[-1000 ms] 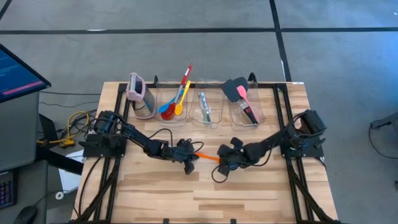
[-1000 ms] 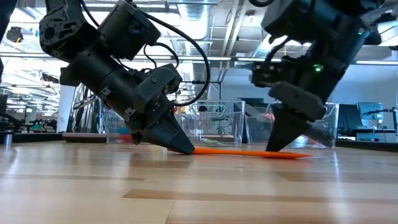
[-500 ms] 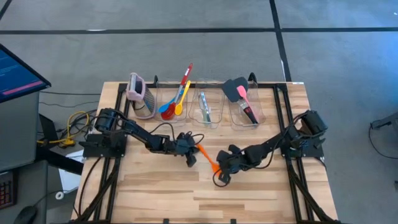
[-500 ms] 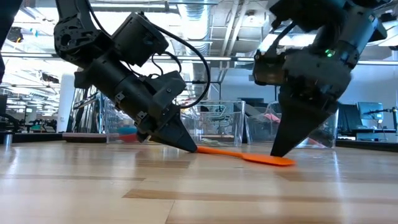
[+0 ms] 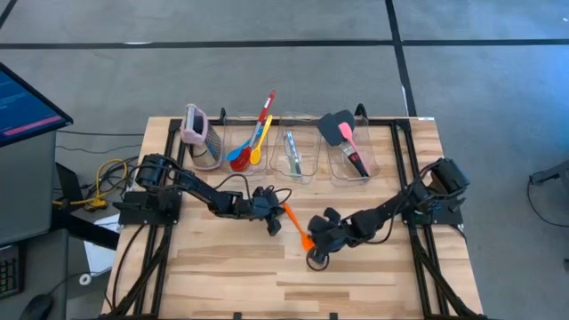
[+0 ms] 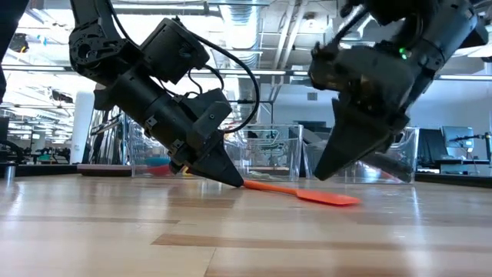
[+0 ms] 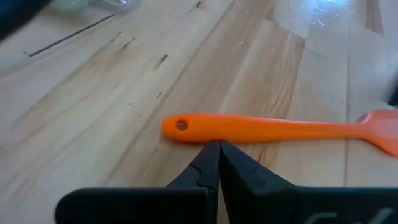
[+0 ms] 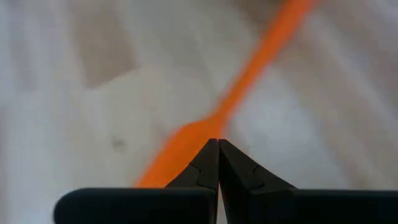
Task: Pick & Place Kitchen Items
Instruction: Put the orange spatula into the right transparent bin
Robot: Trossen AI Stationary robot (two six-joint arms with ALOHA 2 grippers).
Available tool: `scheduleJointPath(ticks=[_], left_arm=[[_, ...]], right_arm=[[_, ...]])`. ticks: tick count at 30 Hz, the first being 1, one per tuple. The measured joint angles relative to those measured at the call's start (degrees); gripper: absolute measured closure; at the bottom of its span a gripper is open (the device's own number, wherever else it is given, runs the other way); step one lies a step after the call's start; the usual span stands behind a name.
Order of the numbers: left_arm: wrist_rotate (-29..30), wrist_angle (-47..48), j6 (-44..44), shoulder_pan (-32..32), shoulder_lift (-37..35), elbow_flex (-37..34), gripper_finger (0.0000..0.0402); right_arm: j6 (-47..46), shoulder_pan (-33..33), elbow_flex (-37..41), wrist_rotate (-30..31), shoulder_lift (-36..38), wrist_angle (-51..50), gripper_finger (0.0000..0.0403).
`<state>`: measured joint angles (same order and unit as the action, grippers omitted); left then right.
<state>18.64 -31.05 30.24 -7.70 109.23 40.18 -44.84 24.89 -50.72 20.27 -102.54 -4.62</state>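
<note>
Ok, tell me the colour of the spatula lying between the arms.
Orange spatula; clearest in the left wrist view.

The spatula (image 5: 295, 225) on the pale striped wooden table (image 5: 222, 267) is plain orange. Beyond it, the grater (image 5: 197, 133) has a pink top, beside red, blue and yellow spoons (image 5: 247, 149).

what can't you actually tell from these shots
- Whether either shut claw touches the orange spatula: high view too small; low view shows the left claw tip at its handle, contact unclear.
- The spatula's blade: right wrist view blurred, left wrist view cut off.
- Middle bin contents: too small.
</note>
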Motion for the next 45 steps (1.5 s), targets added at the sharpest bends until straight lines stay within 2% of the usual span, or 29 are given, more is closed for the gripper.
scheduleJointPath(ticks=[4,12,18,23,30,34,41,45], left_arm=[[0.0,-0.2,0.0,0.0,0.0,0.0,0.04],[-0.2,-0.4,-0.9,0.7,0.0,0.0,0.04],[-0.2,-1.3,-2.3,2.2,0.0,0.0,0.04],[-1.1,-1.8,-3.4,3.6,0.0,0.4,0.04],[-1.3,-2.6,-7.3,3.7,0.0,1.6,0.04],[-0.7,-2.6,-7.9,2.0,0.0,1.6,0.04],[-4.9,-3.6,-8.1,-6.1,-0.3,1.5,0.04],[-3.9,-5.0,-7.2,-9.6,-0.3,1.8,0.04]], right_arm=[[-3.3,-0.4,0.0,1.9,0.3,-4.5,0.0403],[-4.7,-0.6,-0.4,-0.9,-3.4,-0.9,0.0403],[-3.6,-0.3,-3.4,-2.8,-5.4,-0.7,0.0403],[-2.0,-0.2,-5.1,-6.5,-5.7,-0.4,0.0403],[-1.7,-0.1,-5.3,-4.4,-5.7,0.5,0.0403],[-1.2,0.5,-5.3,0.1,-4.7,-3.4,0.0403],[0.4,0.6,-5.3,0.8,-1.4,-8.4,0.0403],[1.6,0.6,-5.3,2.4,-0.8,-10.2,0.0403]])
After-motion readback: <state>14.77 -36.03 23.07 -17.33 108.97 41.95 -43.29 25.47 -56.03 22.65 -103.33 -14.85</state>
